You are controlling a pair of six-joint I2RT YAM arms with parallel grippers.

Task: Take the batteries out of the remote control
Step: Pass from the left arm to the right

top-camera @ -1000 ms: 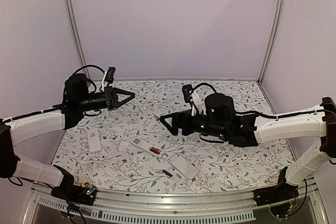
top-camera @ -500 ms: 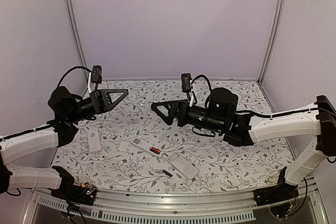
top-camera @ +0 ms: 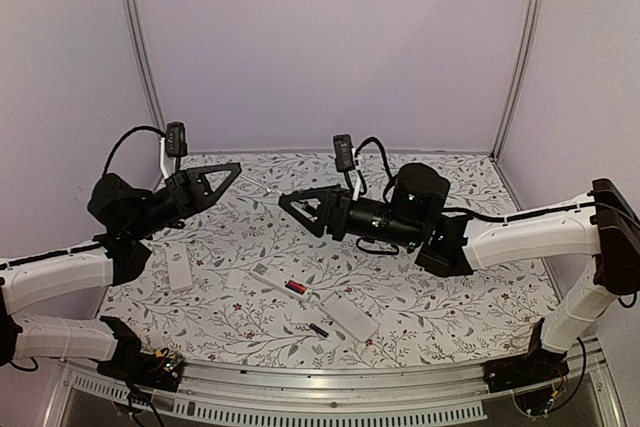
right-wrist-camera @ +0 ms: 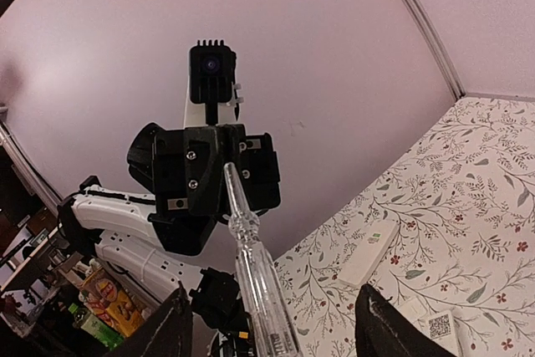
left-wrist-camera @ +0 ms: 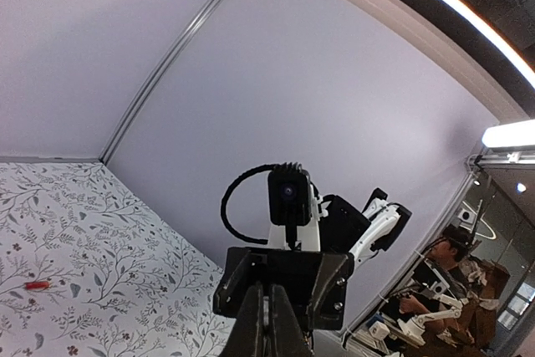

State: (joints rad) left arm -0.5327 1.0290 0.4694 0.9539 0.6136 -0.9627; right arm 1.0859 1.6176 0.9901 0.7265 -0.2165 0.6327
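Note:
A white remote lies open at the front middle of the table with a red battery in its bay. A black battery lies loose in front of it. Another small red cell lies on the table in the left wrist view. My left gripper is raised and shut on the thin tip of a long clear stick tool. The tool runs across to my right gripper. The right jaws stand wide open around its thick end.
A flat white cover lies right of the open remote. A second white remote lies at the left. A white piece with a QR label lies near it. Enclosure walls and metal posts surround the floral table.
Both grippers have risen and shifted left and toward the back, still facing each other with the tool between them. The left arm has drawn back. Things on the table have not moved.

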